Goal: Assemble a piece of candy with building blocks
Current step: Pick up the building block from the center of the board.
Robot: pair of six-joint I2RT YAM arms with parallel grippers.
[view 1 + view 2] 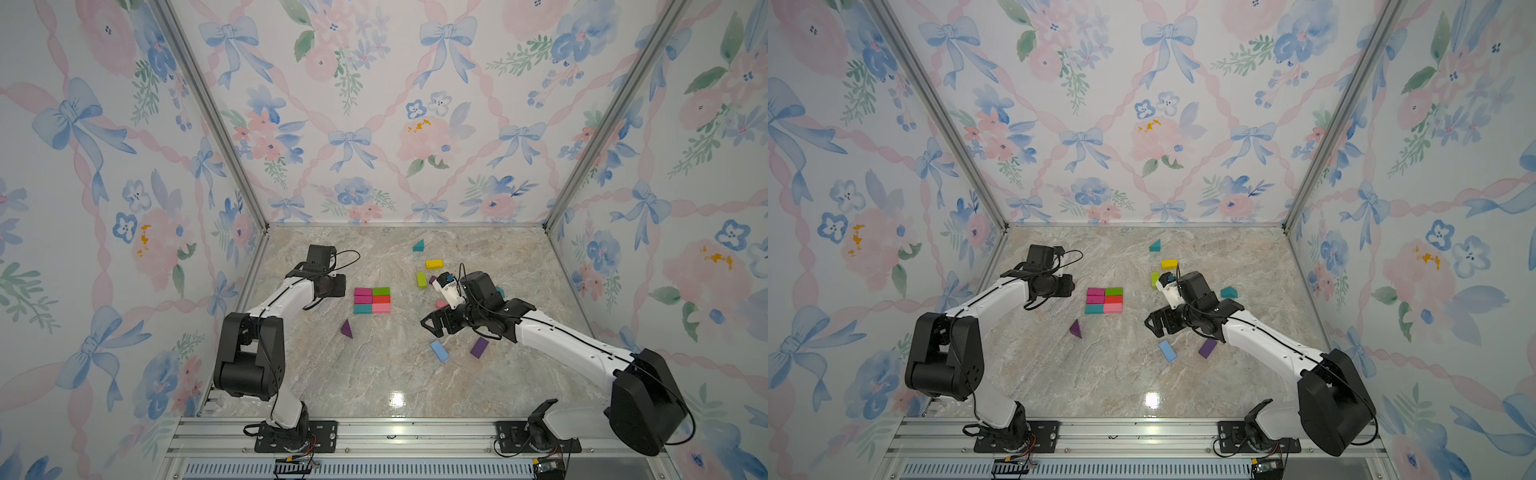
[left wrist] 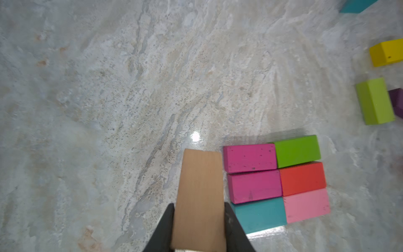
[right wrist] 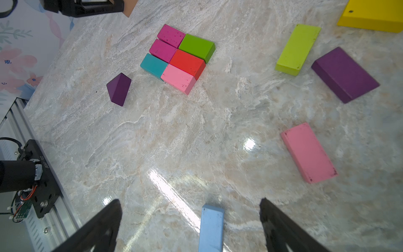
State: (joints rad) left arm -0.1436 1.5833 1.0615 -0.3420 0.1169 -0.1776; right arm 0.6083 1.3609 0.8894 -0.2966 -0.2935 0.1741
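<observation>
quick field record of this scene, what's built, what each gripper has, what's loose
built: flat rectangle of six coloured bricks, two by three
left gripper: shut on a tan wooden block, held beside the rectangle's magenta side
right gripper: open, empty, light blue brick in line with its gap
loose: purple triangular prism, yellow brick, lime brick, purple brick, teal triangular prism, pink brick

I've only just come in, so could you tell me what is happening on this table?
The left tool is shut on a tan block, holding it just beside the magenta side of a flat rectangle of six bricks. The right tool is open and empty, near a blue brick. A purple brick and a yellow brick lie loose nearby.
</observation>
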